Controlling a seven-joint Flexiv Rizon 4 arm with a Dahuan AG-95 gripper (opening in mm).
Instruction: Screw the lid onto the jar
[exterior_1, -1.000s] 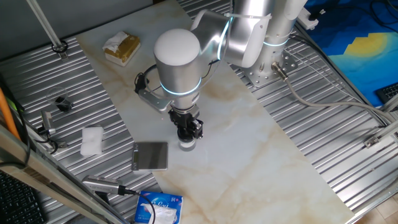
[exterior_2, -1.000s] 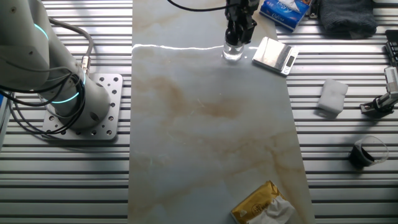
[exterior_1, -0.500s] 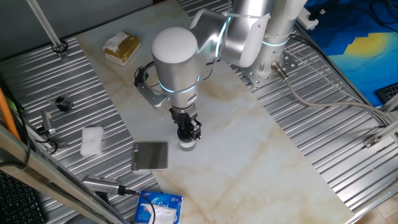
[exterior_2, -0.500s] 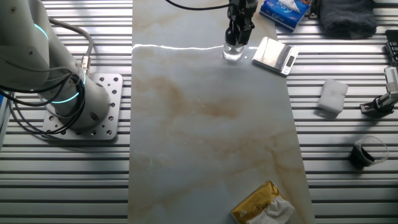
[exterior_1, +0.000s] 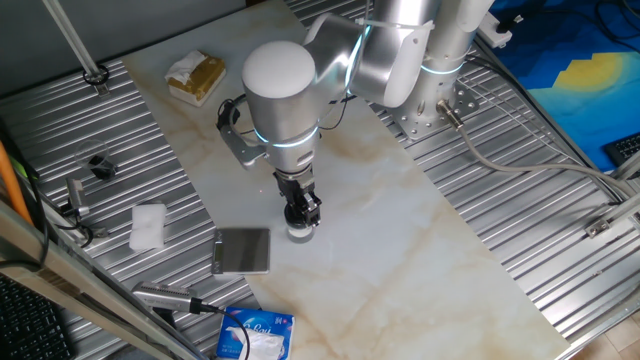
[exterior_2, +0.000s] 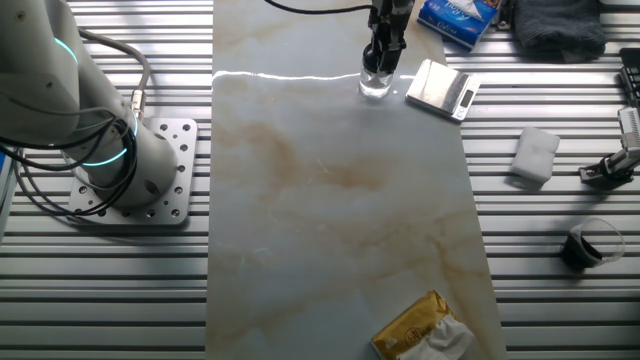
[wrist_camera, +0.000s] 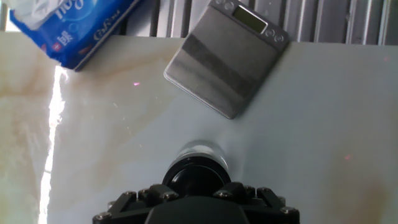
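The small clear glass jar (exterior_1: 300, 233) stands upright on the marble tabletop beside the grey plate. In the other fixed view the jar (exterior_2: 375, 86) sits near the table's far edge. The black lid (wrist_camera: 195, 177) rests on top of the jar (wrist_camera: 200, 150), whose glass rim shows just beyond it. My gripper (exterior_1: 301, 214) points straight down and is shut on the lid, one finger on each side. In the other fixed view the gripper (exterior_2: 381, 58) hides most of the lid. The hand view shows the gripper (wrist_camera: 196, 188) at the bottom edge.
A grey square scale (exterior_1: 242, 250) lies just left of the jar. A blue tissue pack (exterior_1: 255, 333) is at the near edge. A white sponge block (exterior_1: 148, 226) and a small black part (exterior_1: 99, 165) rest on the ribbed metal. A yellow packet (exterior_1: 196, 77) is far back.
The gripper has turned about its vertical axis on the lid, and the wrist housing above it has swung slightly left. The jar stays in the same spot.
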